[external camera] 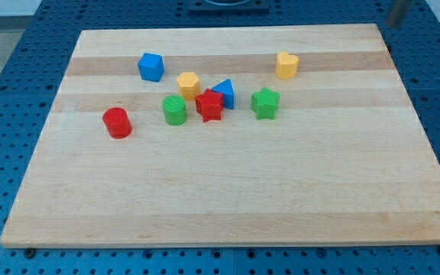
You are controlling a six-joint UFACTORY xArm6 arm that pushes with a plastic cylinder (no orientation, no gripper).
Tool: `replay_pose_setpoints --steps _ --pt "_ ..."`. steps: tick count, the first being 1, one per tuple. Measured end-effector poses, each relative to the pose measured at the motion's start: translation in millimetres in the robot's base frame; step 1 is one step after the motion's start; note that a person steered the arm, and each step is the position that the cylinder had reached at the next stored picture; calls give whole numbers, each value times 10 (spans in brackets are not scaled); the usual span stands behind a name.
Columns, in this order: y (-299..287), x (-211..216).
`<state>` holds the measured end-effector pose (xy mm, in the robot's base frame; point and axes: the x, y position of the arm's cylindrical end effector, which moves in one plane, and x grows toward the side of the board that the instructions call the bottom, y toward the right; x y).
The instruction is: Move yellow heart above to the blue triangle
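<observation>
The yellow heart (286,66) sits near the board's top right, alone. The blue triangle (224,93) is down and to the left of it, in a cluster, touching the red star (209,105) at its lower left. My tip (393,25) shows as a slanted grey rod at the view's top right, just off the board's top right corner. It is far to the upper right of the heart and touches no block.
A yellow hexagon (188,82) lies left of the triangle, with a green round block (174,110) below it. A green star (265,102) lies right of the triangle, a blue cube (150,66) at upper left, and a red cylinder (117,122) at left. The wooden board (228,198) rests on a blue perforated table.
</observation>
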<state>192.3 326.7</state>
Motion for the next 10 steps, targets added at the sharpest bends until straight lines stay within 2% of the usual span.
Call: replay_pose_setpoints --steps 4,5,6,7,10 --pt "-65 0" --pt "-85 161" --pt "-167 774" --pt "-505 1061" --pt "-1588 1113"
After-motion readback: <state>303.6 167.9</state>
